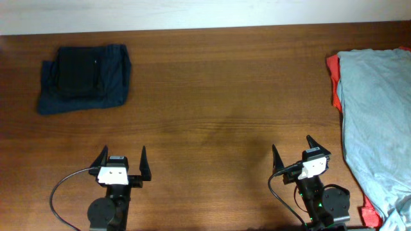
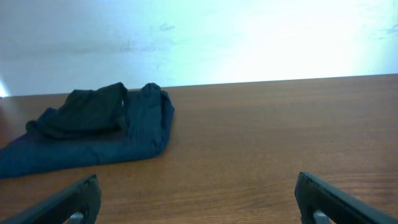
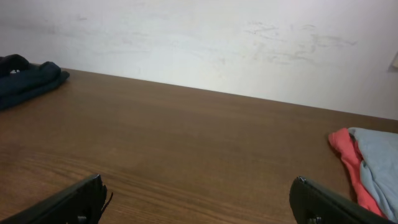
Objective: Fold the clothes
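Observation:
A folded black garment [image 1: 78, 69] lies on a folded navy one [image 1: 115, 80] at the table's far left; the left wrist view shows the black piece [image 2: 87, 112] on the navy piece [image 2: 143, 127]. At the right edge a light grey-blue garment [image 1: 376, 122] lies spread over a red one [image 1: 334, 80], both unfolded; the right wrist view catches the grey-blue cloth [image 3: 379, 162] and the red cloth [image 3: 345, 152]. My left gripper [image 1: 122, 156] stands open near the front edge, well short of the folded stack. My right gripper [image 1: 292, 149] is open too, left of the grey-blue garment, holding nothing.
The brown wooden table [image 1: 218, 96] runs back to a white wall [image 1: 192, 13]. Both arm bases and their cables [image 1: 58, 189] sit at the front edge.

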